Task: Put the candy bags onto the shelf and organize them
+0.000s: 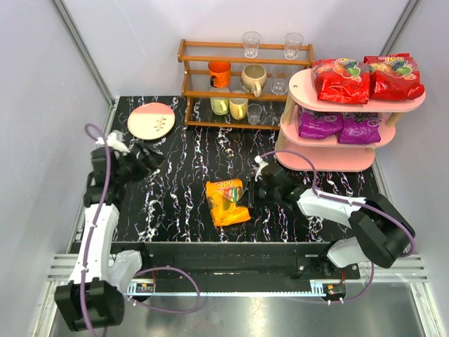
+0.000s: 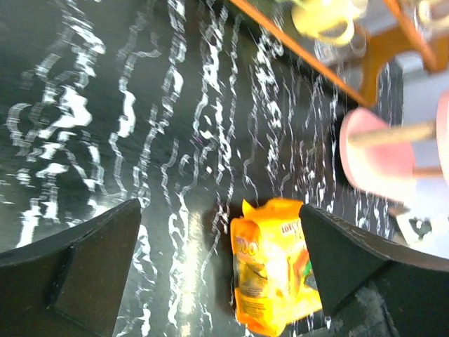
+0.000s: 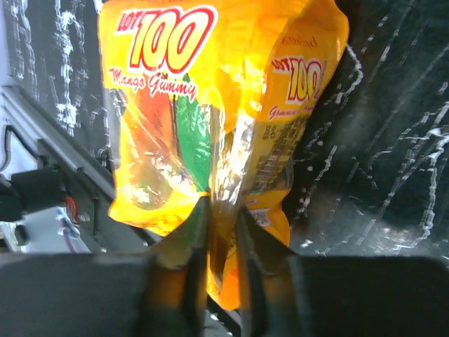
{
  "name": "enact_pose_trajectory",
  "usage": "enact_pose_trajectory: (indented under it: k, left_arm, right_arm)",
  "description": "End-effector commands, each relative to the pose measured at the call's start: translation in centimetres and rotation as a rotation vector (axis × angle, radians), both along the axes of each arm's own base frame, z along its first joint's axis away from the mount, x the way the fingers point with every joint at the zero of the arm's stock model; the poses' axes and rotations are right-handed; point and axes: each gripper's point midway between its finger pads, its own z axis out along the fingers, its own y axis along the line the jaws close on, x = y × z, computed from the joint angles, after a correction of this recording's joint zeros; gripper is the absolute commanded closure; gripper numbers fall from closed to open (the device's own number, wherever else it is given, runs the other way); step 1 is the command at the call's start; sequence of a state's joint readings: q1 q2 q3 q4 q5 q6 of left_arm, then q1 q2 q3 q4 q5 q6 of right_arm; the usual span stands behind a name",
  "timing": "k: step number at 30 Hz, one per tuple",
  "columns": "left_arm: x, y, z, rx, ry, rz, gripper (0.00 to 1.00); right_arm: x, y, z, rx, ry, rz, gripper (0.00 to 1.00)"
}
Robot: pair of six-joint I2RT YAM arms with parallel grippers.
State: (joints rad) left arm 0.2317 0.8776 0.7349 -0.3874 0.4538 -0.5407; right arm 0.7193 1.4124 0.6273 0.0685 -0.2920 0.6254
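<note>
Right up close, my right fingers [image 1: 246,196] are pressed together on one edge of the orange bag [image 1: 226,202], pinching a fold of its glossy plastic. The bag sits at the near middle of the black marbled bench [image 1: 182,175], printed face up, and it reads "100 Mango Gummy" in the right wrist view. I cannot tell whether the pinched edge is off the surface.

Over on the left side, my left fingers [image 1: 149,161] are spread wide with only bench between them, pointing toward the orange bag, which lies well apart from them.

Further back on the left lies a pink and cream plate [image 1: 151,120], near my left fingers.

At the far right stands the pink shelf [image 1: 303,81]. Two purple bags [image 1: 319,125] lie side by side on its middle board and two red bags [image 1: 342,79] side by side on its top board. Just beside it, to the left, a brown rack [image 1: 200,95] holds cups and glasses [image 1: 253,76].
</note>
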Motion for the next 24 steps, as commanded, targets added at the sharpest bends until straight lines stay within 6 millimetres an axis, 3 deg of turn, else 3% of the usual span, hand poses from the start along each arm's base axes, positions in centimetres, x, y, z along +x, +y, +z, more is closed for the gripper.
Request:
enact_pose_trajectory:
  k: [1,2,3,7,8,9,10,11,12,13,14,15,16,17,19,20,21,24]
  left_arm:
    - [0.4,-5.1,1.9,0.038,-0.039,-0.061,0.01]
    - [0.1,-6.4,1.8,0.028,-0.032,-0.079,0.01]
    - [-0.8,-8.6,1.1,0.03,-0.017,-0.138,0.01]
    - [-3.2,-11.3,-0.4,-0.04,-0.001,-0.17,0.01]
    - [-3.7,-13.0,-0.1,-0.1,-0.02,-0.199,0.01]
    - [-4.7,-13.7,-1.8,-0.123,0.001,-0.214,0.01]
    - [-5.1,-14.5,-2.2,-0.148,-0.003,-0.224,0.03]
    - [-6.0,-16.9,-1.5,-0.218,-0.037,-0.28,0.05]
    - [-6.9,-17.6,-3.6,-0.225,-0.008,-0.298,0.07]
    - [-7.3,-18.1,-4.3,-0.232,-0.008,-0.291,0.09]
    - [-8.8,-20.4,-3.8,-0.285,-0.026,-0.359,0.11]
    - [-9.3,-20.7,-5.7,-0.264,-0.004,-0.35,0.12]
    - [-9.2,-21.1,-6.0,-0.255,-0.014,-0.323,0.12]
    - [-10.4,-22.9,-5.4,-0.264,-0.031,-0.38,0.12]
    - [-10.5,-24.5,-6.6,-0.207,-0.016,-0.389,0.12]
    - [-10.7,-26.0,-5.4,-0.221,-0.032,-0.418,0.11]
    - [-10.6,-26.7,-6.7,-0.19,-0.004,-0.424,0.11]
    - [-10.2,-27.7,-7.0,-0.202,-0.011,-0.417,0.11]
  right_arm:
    - [0.4,1.1,2.0,0.087,-0.031,0.014,0.92]
    - [0.3,0.4,2.3,0.068,-0.036,-0.009,0.99]
    - [0.5,-0.1,2.4,0.052,-0.048,-0.036,1.0]
    - [1.2,-2.4,3.4,0.019,-0.095,-0.15,1.0]
    - [0.9,-2.7,3.0,0.013,-0.087,-0.157,1.0]
    - [0.9,-2.8,3.0,0.015,-0.085,-0.166,1.0]
    - [0.9,-3.0,3.0,0.021,-0.076,-0.189,1.0]
    - [0.8,-3.2,2.7,0.022,-0.066,-0.203,1.0]
    - [0.7,-3.3,2.6,0.024,-0.056,-0.214,1.0]
    - [0.5,-3.3,2.6,0.039,-0.039,-0.229,1.0]
    - [0.3,-3.4,2.3,0.047,-0.03,-0.236,1.0]
    - [0.2,-3.4,2.3,0.058,-0.025,-0.247,1.0]
    - [0.1,-3.6,2.2,0.071,-0.016,-0.264,1.0]
    - [0.1,-3.8,2.1,0.07,-0.014,-0.276,1.0]
    - [0.0,-4.3,2.0,0.074,-0.016,-0.308,1.0]
    - [-0.1,-4.5,2.0,0.074,-0.018,-0.317,1.0]
    - [0.0,-4.7,2.1,0.077,-0.019,-0.331,1.0]
    - [-0.3,-5.3,2.1,0.072,-0.019,-0.345,1.0]
